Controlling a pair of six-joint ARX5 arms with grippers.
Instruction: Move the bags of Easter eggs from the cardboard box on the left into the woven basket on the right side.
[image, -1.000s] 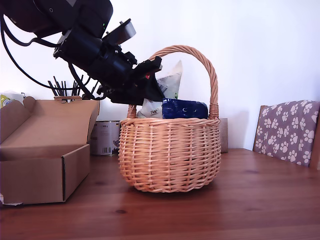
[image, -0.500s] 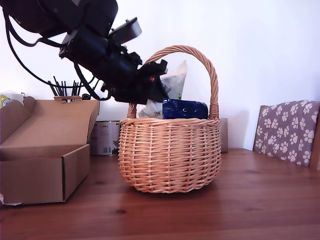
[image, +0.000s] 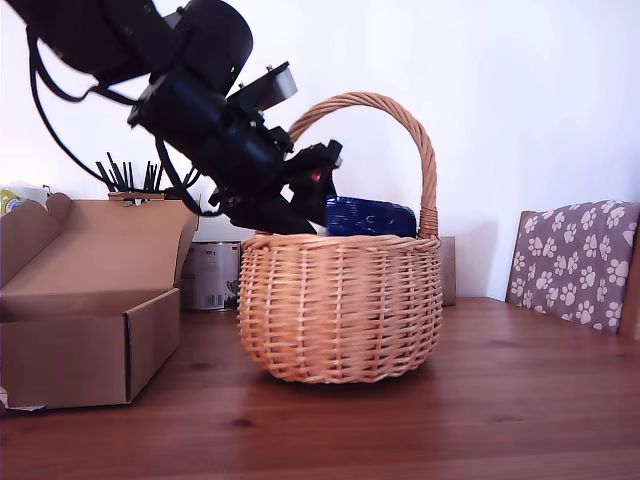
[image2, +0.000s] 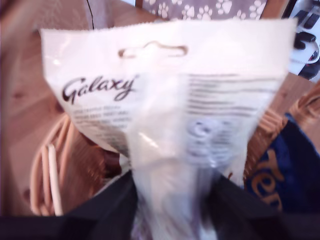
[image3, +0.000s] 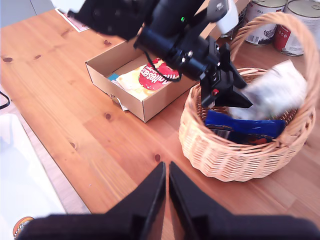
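Observation:
My first gripper (image: 312, 198) reaches down over the woven basket (image: 340, 310), shut on a white Galaxy bag (image2: 170, 105). That bag (image3: 277, 90) shows blurred inside the basket (image3: 225, 155); the exterior view hides it behind the gripper and rim. A dark blue bag (image: 370, 215) lies in the basket beside it (image3: 245, 125). The cardboard box (image: 90, 330) stands open at the exterior view's left, and a red and white bag (image3: 150, 75) lies in it. My second gripper (image3: 166, 195) hovers high above the table, its fingers together and nothing in them.
Tin cans (image: 210, 275) stand behind the box and basket. Black sticks (image: 125, 175) rise behind the box flap. A chair with a paw-print cushion (image: 580, 260) is at the exterior view's right. Bare wooden table (image: 480, 420) lies in front.
The first arm has moved right and down, lowering the white bag from above the rim into the basket, where the exterior view no longer shows it.

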